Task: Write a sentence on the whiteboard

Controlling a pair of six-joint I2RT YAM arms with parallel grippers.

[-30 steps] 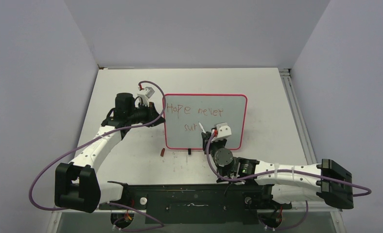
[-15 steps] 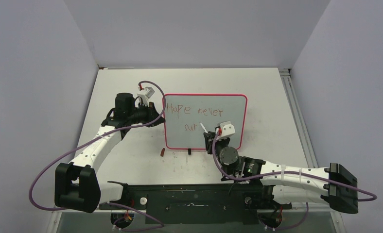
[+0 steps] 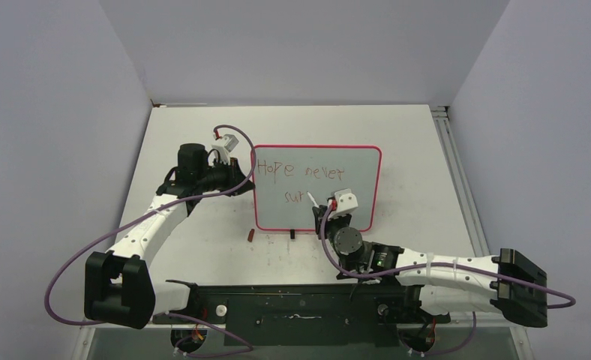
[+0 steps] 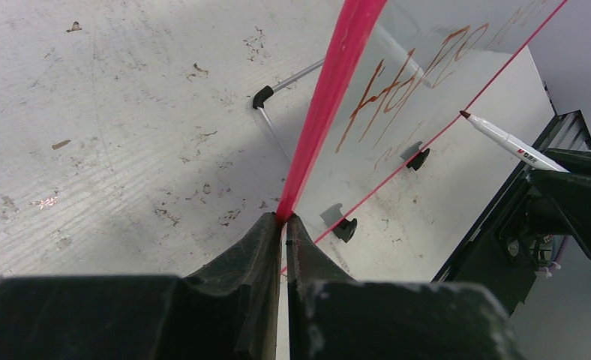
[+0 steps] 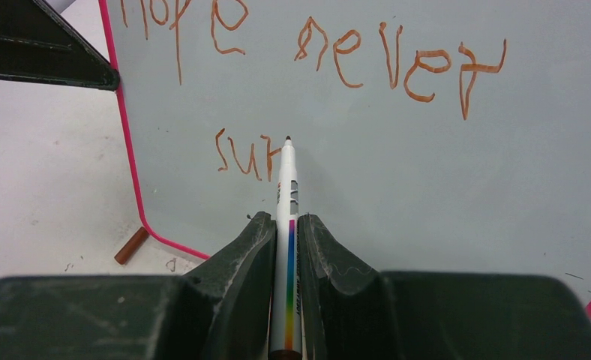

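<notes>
On the white table (image 3: pixel 427 165), the left pincer (image 4: pixel 283 221) pinches the whiteboard (image 3: pixel 361 166) edge while the outstretched right pincer (image 5: pixel 286 222) clamps a marker (image 5: pixel 286 174).

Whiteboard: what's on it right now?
On the whiteboard, the sentence reads "Hope never" above "sur". The marker has its tip at the upper right of the "r". Anything under the marker's barrel below the tip is covered.
</notes>
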